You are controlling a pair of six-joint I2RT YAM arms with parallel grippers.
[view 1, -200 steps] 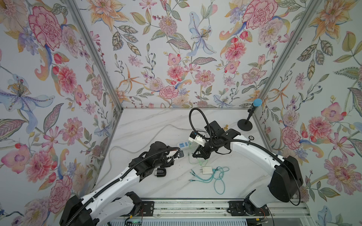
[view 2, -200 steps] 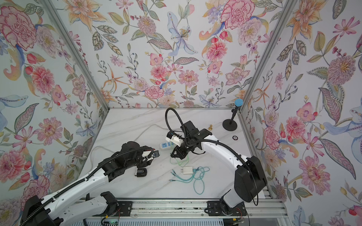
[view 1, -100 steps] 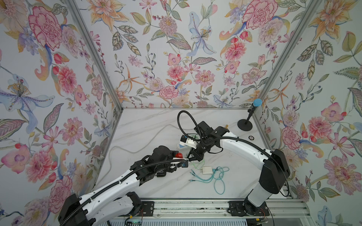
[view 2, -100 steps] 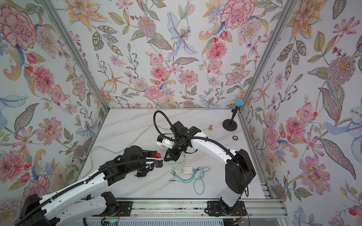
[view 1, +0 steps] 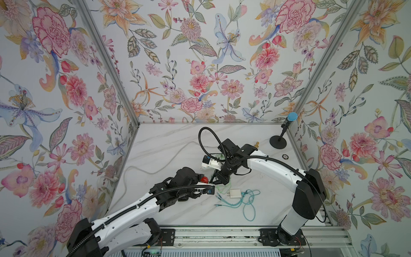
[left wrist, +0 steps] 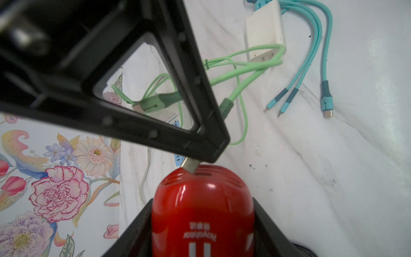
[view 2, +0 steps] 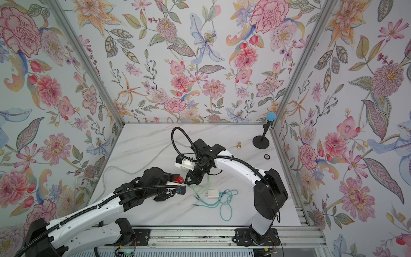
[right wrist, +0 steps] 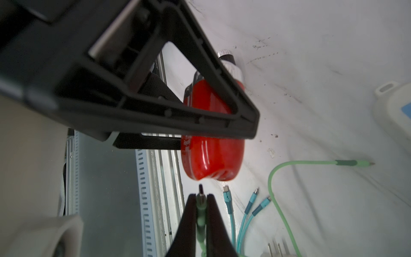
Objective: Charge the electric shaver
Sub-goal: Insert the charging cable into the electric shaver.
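Right wrist view: left tool (right wrist: 213, 115) brings its gripped red shaver (right wrist: 211, 155) mid-frame, just above green plug (right wrist: 200, 191) pinched by right tool (right wrist: 201, 201), insertion-ready

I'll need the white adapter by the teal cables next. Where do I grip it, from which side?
Best come straight down on the white adapter and pinch its two long edges mid-body: it lies flat, prongs at one end, teal cables leaving the other.

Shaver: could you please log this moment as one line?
left gripper: shut on shaver | right gripper: shut on plug | plug tip: just short of shaver
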